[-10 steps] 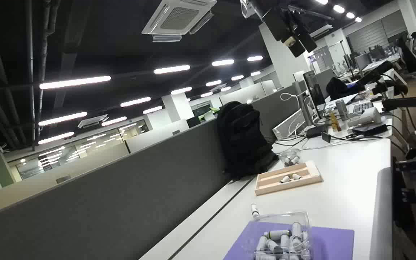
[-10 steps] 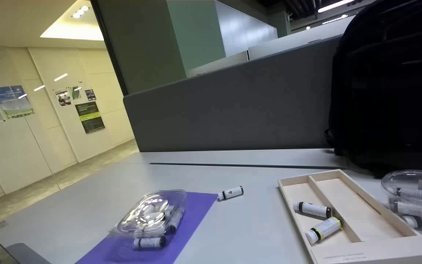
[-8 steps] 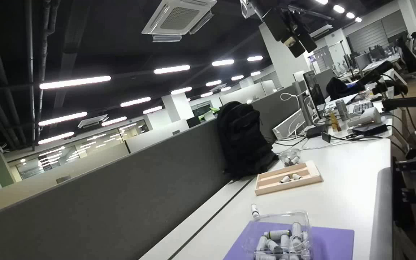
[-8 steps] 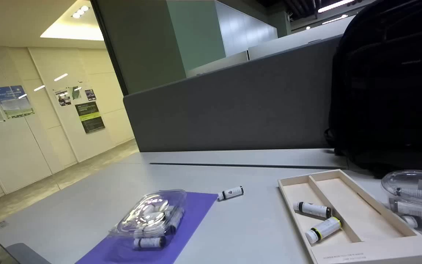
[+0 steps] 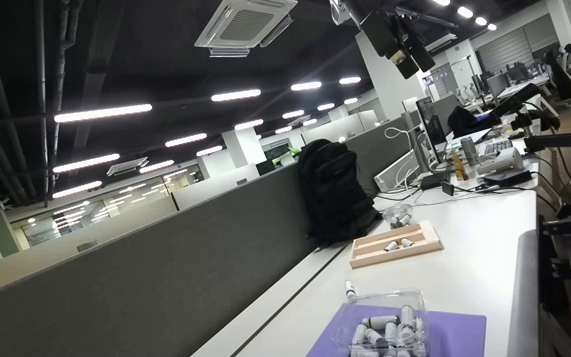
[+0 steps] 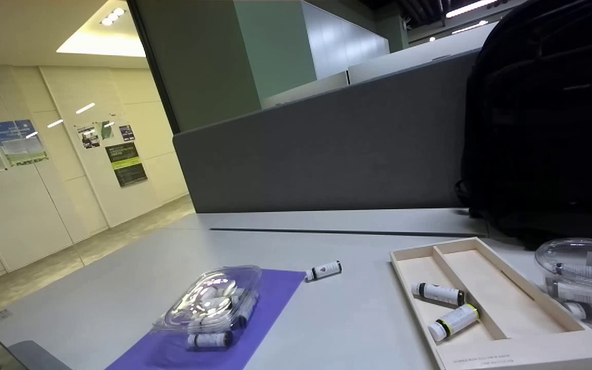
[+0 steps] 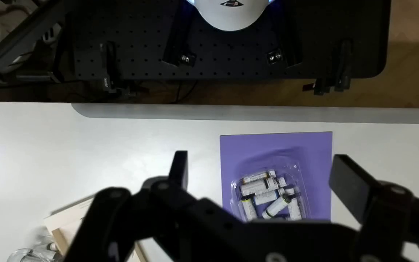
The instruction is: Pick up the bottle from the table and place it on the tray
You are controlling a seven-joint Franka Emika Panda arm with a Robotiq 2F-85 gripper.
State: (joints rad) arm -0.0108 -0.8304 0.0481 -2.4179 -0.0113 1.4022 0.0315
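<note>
White table (image 6: 347, 318): a lone bottle (image 6: 323, 271) (likely the target) lies on its side just beside a corner of the purple mat (image 6: 275, 293), apart from the wooden tray (image 6: 506, 288). Best bring the gripper (image 7: 260, 165), spread wide and holding nothing, straight down and close across the bottle's middle. The wrist view doesn't show it, and contact with the mat is unclear

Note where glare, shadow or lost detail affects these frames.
In an exterior view, white glare on the clear container on the purple sheet and the black backpack almost without detail; in an exterior view, ceiling lights blown out and the picture tilted; in the wrist view, a bright patch on the table, a shadow on that sheet, and the gripper near-black.
</note>
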